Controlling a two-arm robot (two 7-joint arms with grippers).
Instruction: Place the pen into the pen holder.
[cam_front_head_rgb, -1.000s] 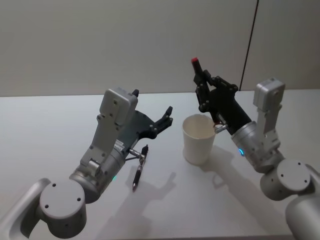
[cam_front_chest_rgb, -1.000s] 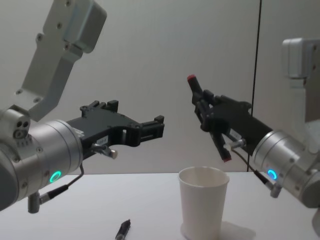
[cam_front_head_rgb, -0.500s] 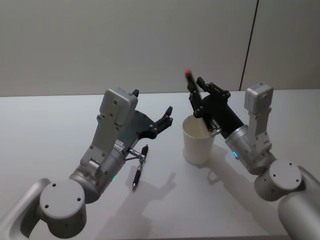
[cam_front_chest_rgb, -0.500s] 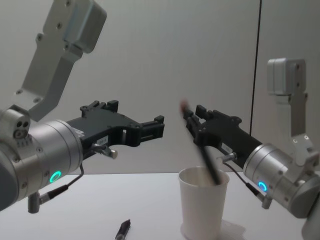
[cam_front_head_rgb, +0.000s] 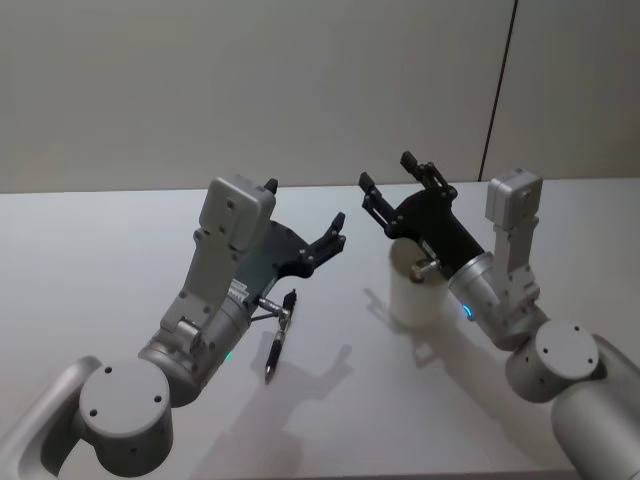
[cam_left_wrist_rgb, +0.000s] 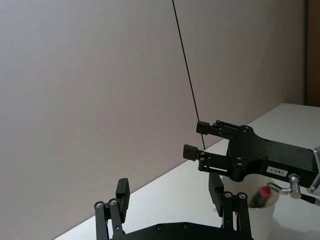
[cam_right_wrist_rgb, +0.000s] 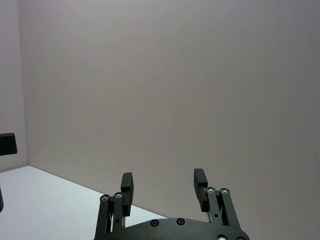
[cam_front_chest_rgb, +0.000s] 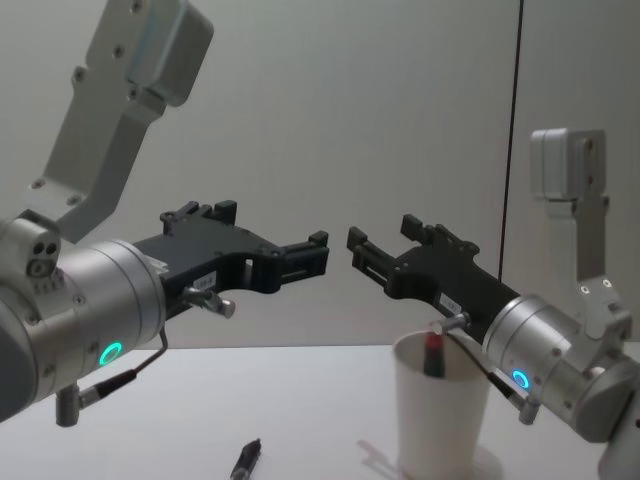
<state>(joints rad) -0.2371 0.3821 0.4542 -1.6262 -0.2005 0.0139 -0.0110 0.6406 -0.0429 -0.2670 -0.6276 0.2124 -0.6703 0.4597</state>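
- White matte tabletop (cam_front_head_rgb: 100, 250), across the lower half of the head view.
- Silver left arm, from the lower left of the head view up toward the centre. Black left gripper (cam_front_head_rgb: 335, 232) raised above the table at mid-frame, fingers spread apart and holding nothing. In the chest view (cam_front_chest_rgb: 315, 255), level at centre and pointing right.
- Silver right arm, from the lower right of the head view. Black right gripper (cam_front_head_rgb: 388, 172) just right of centre, above the cup, fingers wide apart and empty. In the chest view (cam_front_chest_rgb: 380, 235), tip to tip with the left one, a small gap between.
- White tapered paper cup (cam_front_chest_rgb: 440, 420) with a rolled rim, upright at lower right of the chest view, under the right gripper.
- Dark pen with a red end (cam_front_chest_rgb: 434, 352), standing inside the cup, red end up near the rim.
- Black pen (cam_front_head_rgb: 278, 340), flat on the table at lower centre-left of the head view, beside the left arm.
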